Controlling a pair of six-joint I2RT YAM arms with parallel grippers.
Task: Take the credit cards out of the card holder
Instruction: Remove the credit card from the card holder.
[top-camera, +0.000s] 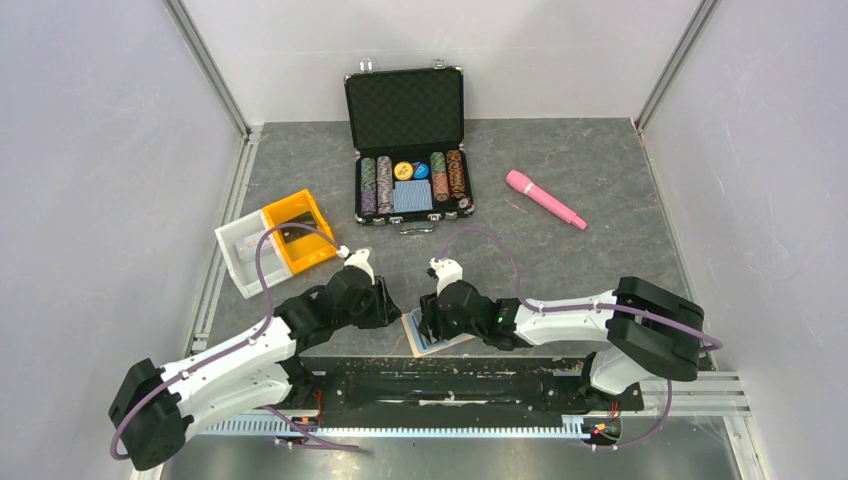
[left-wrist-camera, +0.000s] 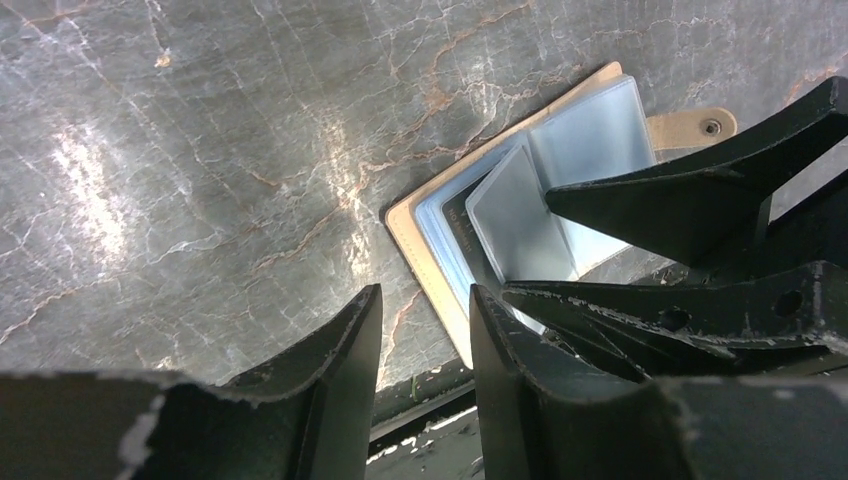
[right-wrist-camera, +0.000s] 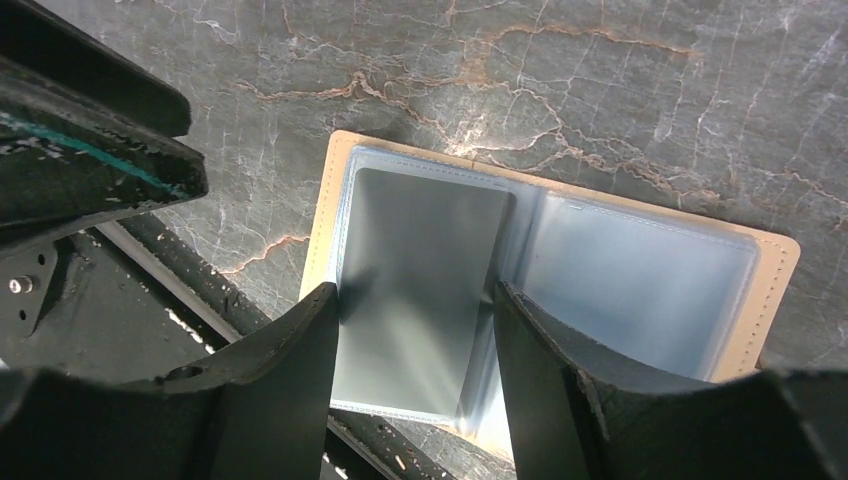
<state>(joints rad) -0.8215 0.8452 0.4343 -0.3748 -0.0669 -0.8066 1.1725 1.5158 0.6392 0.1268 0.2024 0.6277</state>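
Observation:
The card holder (top-camera: 432, 337) lies open at the near edge of the table, tan outside with blue-grey clear sleeves. In the right wrist view one sleeve leaf (right-wrist-camera: 425, 270) stands up from the card holder (right-wrist-camera: 640, 270). My right gripper (right-wrist-camera: 415, 340) is closed on that leaf, with a finger on each side. My left gripper (left-wrist-camera: 425, 330) is open and empty, over bare table just left of the card holder (left-wrist-camera: 425, 235). The right gripper's fingers (left-wrist-camera: 690, 190) reach in from the right there. A dark card edge (left-wrist-camera: 452, 215) shows inside a sleeve. Both grippers, left (top-camera: 385, 300) and right (top-camera: 432, 318), are close together.
An open black poker-chip case (top-camera: 405, 140) stands at the back middle. A pink pen-like thing (top-camera: 545, 198) lies at the back right. An orange and white box (top-camera: 275, 240) sits at the left. The table's near edge and a black rail (top-camera: 450, 372) lie right under the card holder.

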